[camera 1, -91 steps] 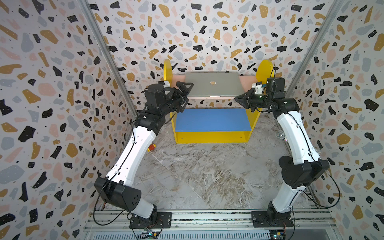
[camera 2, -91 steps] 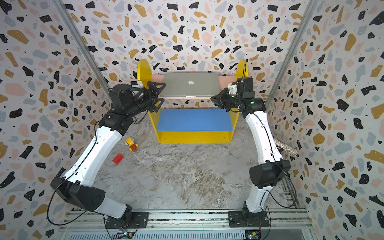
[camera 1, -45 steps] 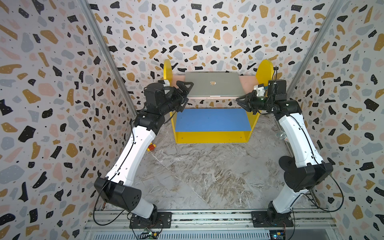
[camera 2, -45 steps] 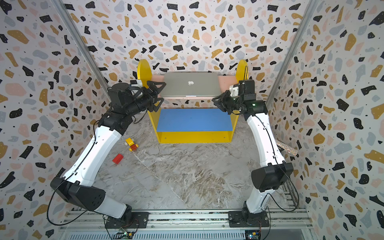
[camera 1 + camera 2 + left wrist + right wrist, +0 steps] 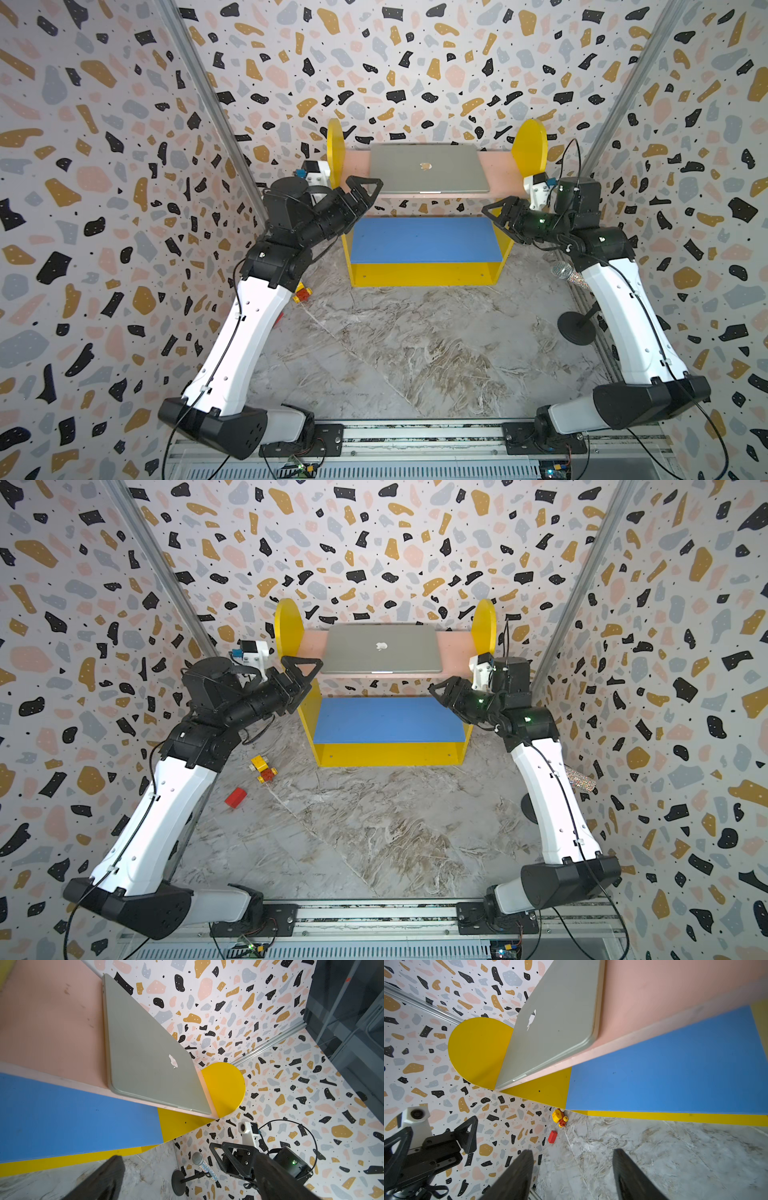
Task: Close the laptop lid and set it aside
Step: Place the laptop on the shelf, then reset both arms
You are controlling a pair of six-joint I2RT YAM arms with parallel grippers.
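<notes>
Right wrist view: right gripper (image 5: pixel 572 1153) jaws, shut a second ago, now spread and empty; left gripper (image 5: pixel 360 194) also wide, holding nothing; the laptop (image 5: pixel 554 1028), the lid (image 5: pixel 428 176) down, lies untouched on the pink upper shelf (image 5: pixel 654 1001); setting-aside looks done.

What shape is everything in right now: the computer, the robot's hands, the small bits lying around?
laptop: lying flat on the pink top shelf.
lid: shut.
left gripper: fingers open, empty.
right gripper: fingers open, empty.
microphone: propped in its stand.
red brick: loose on the floor.
</notes>
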